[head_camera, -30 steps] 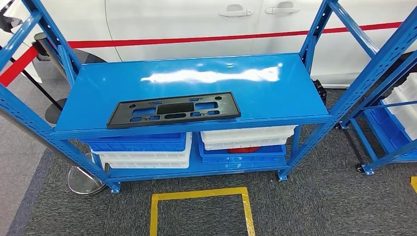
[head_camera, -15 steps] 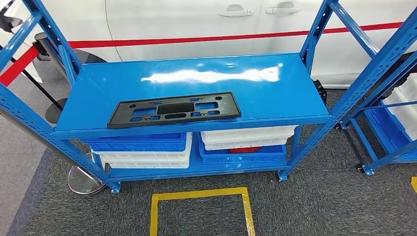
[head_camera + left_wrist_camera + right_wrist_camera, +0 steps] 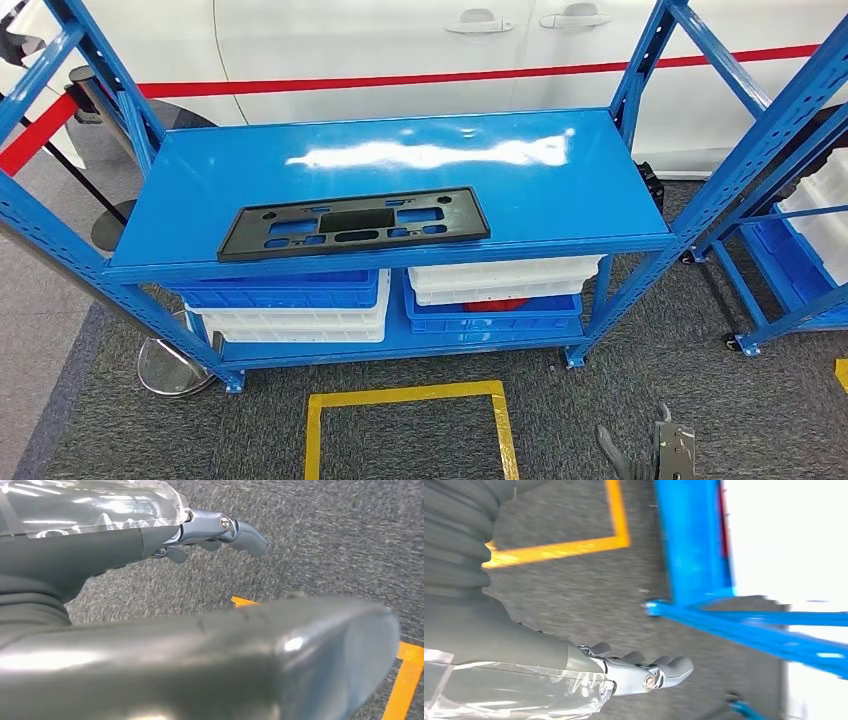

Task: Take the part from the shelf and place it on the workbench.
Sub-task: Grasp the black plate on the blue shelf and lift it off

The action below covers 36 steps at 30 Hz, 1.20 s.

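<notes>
My left hand hangs low over the carpet, fingers loosely extended with nothing in them. Up at twelve o'clock the part, a flat black frame, lies along the near edge of the blue shelf, within easy reach from the front, I judge. At five o'clock my right hand shows above the carpet, fingers apart and empty, likely starting its reach. Half a second ago it wasn't in the head view; the part hasn't shifted.
</notes>
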Motion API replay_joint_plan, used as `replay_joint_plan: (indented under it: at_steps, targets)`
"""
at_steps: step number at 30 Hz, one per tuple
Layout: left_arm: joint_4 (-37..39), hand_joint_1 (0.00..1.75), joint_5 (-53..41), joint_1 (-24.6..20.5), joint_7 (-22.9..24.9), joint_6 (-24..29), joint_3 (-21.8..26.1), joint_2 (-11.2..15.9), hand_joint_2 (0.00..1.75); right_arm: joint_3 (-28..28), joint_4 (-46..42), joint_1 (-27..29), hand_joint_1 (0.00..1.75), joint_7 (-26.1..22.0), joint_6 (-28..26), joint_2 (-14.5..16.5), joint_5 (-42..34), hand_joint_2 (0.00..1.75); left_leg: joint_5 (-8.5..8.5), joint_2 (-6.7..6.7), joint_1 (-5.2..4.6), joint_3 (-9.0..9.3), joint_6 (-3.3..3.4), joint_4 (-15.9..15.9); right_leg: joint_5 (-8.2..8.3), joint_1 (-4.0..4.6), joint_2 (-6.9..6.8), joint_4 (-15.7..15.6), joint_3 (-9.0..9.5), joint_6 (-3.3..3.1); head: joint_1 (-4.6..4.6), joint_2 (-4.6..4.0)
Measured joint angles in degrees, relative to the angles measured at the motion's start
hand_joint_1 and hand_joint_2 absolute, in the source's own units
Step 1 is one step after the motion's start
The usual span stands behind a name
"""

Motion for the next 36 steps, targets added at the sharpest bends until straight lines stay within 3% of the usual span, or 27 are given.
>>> replay_joint_plan:
  at_steps: [9,12,14,16,18,19,20,21,23,25,27,30,31,33,34,35,36]
  targets:
    - [0.45,0.0,-0.02,-0.38,-2.05,-0.29,-1.91,0.03,0.0,7.36,-18.55,1.38,0.0,-2.69,-1.74,-0.49,2.19,1.75,-0.06,0.0,-0.04,-0.04,0.07,0.17,0.08,-0.15,0.01,-0.13,0.02,0.09,0.0,0.0]
    - [0.6,0.0,-0.02,-0.61,-2.75,-0.4,-2.6,0.14,0.0,10.62,-24.26,1.48,0.0,-3.36,-2.34,-0.93,3.36,1.75,0.05,0.01,-0.19,-0.06,0.84,0.09,0.51,-0.48,-0.01,-0.87,0.27,0.76,-0.08,0.0]
    - [0.67,0.0,-0.04,-0.77,-3.22,-0.55,-3.04,0.11,0.0,13.04,-27.97,1.44,0.0,-3.68,-2.81,-1.47,4.55,1.75,0.99,0.13,0.21,0.88,1.4,-1.66,0.25,-0.3,-0.13,-0.73,0.44,1.02,-0.03,0.0]
    - [0.73,0.0,-0.06,-0.92,-3.69,-0.81,-3.65,0.03,0.0,15.62,-31.33,1.31,0.0,-3.8,-3.32,-2.17,5.98,1.75,1.78,0.29,0.59,1.83,1.8,-3.14,-2.24,-0.11,-0.21,3.53,-1.47,0.99,0.08,0.0]
    - [0.82,0.0,-0.05,-1.03,-4.1,-1.06,-4.12,0.02,0.0,18.27,-34.23,1.27,0.0,-3.73,-3.84,-2.89,7.41,1.75,1.8,0.33,0.52,1.94,1.93,-3.28,-5.41,0.02,-0.2,10.86,-5.28,1.05,0.11,0.0]
    - [0.9,0.0,-0.05,-1.04,-4.32,-1.11,-4.32,0.03,0.0,19.73,-35.63,1.23,0.0,-3.57,-4.06,-3.29,8.1,1.75,1.68,0.31,0.51,1.98,1.87,-3.2,-5.8,0.01,-0.22,13.28,-6.7,1.14,0.11,0.0]
    - [0.95,0.0,-0.04,-1.03,-4.5,-1.18,-4.57,0.02,0.0,21.21,-36.92,1.12,0.0,-3.35,-4.24,-3.66,8.7,1.75,1.49,0.27,0.53,2.07,1.74,-3.07,-5.06,-0.04,-0.25,13.72,-7.18,1.23,0.11,0.0]
    - [1.0,0.0,-0.04,-1.03,-4.7,-1.23,-4.86,-0.01,0.0,22.87,-38.31,0.91,0.0,-3.05,-4.39,-4.04,9.31,1.75,1.21,0.21,0.62,2.21,1.52,-2.84,-3.23,-0.13,-0.32,11.96,-6.58,1.3,0.11,0.0]
    - [1.05,0.0,-0.04,-1.08,-5.14,-1.38,-5.38,-0.1,0.0,26.02,-40.81,0.2,0.0,-2.36,-4.51,-4.67,10.27,1.75,0.32,0.13,0.74,2.32,0.76,-2.01,0.6,-0.21,-0.56,4.73,-3.33,1.3,0.16,0.0]
    - [1.17,0.0,-0.04,-1.28,-5.61,-1.52,-5.83,-0.1,0.0,29.44,-43.14,-0.61,0.0,-1.53,-4.51,-5.14,11.07,1.75,-0.52,0.11,0.59,1.97,-0.1,-1.03,1.51,-0.02,-0.61,0.77,-1.54,0.47,0.2,0.0]
    - [1.32,0.0,-0.02,-1.53,-6.03,-1.75,-6.44,-0.07,0.0,33.11,-45.13,-1.44,0.0,-0.5,-4.44,-5.55,11.93,1.75,-0.86,0.16,0.55,1.8,-0.72,-0.72,0.97,0.29,-0.42,0.76,-1.7,-0.73,0.2,0.0]
    - [1.43,0.0,0.0,-1.81,-6.54,-2.12,-7.05,-0.03,0.0,38.02,-47.02,-2.85,0.0,1.24,-4.7,-5.86,14.46,1.75,-2.56,0.12,0.83,1.12,-1.43,1.45,0.76,0.24,-0.35,0.63,-1.61,-1.88,0.13,0.0]
    - [1.45,0.0,0.0,-1.87,-6.66,-2.17,-7.23,-0.02,0.0,39.41,-47.35,-3.2,0.0,1.83,-5.09,-5.87,15.79,1.75,-4.1,0.07,0.88,-0.2,-1.61,4.28,0.7,0.23,-0.39,0.58,-1.52,-2.13,0.1,0.0]
    - [1.52,0.0,-0.01,-1.9,-6.83,-2.2,-7.67,-0.01,0.0,41.77,-47.61,-3.62,0.0,3.03,-6.34,-5.88,19.09,1.75,-7.5,0.06,0.91,-4.51,-1.8,12.39,0.52,0.42,-0.44,0.59,-1.45,-2.45,0.09,0.0]
    - [1.55,0.0,-0.02,-1.88,-6.87,-2.21,-7.87,-0.01,0.0,42.69,-47.61,-3.71,0.0,3.61,-7.07,-5.88,20.86,1.75,-8.19,0.06,0.91,-6.38,-1.8,15.48,0.45,0.54,-0.43,0.6,-1.38,-2.55,0.09,0.0]
    - [1.58,0.0,-0.02,-1.86,-6.91,-2.23,-8.04,0.01,0.0,43.52,-47.61,-3.78,0.0,4.21,-7.84,-5.88,22.74,1.75,-7.58,0.06,0.91,-7.33,-1.7,16.47,0.36,0.65,-0.35,0.61,-1.25,-2.61,0.09,0.0]
    - [1.61,0.0,-0.02,-1.83,-6.94,-2.25,-8.15,0.03,0.0,44.27,-47.61,-3.88,0.0,4.78,-8.6,-5.87,24.6,1.75,-5.71,0.05,0.9,-7.08,-1.5,14.93,0.25,0.72,-0.22,0.62,-1.02,-2.61,0.09,0.0]
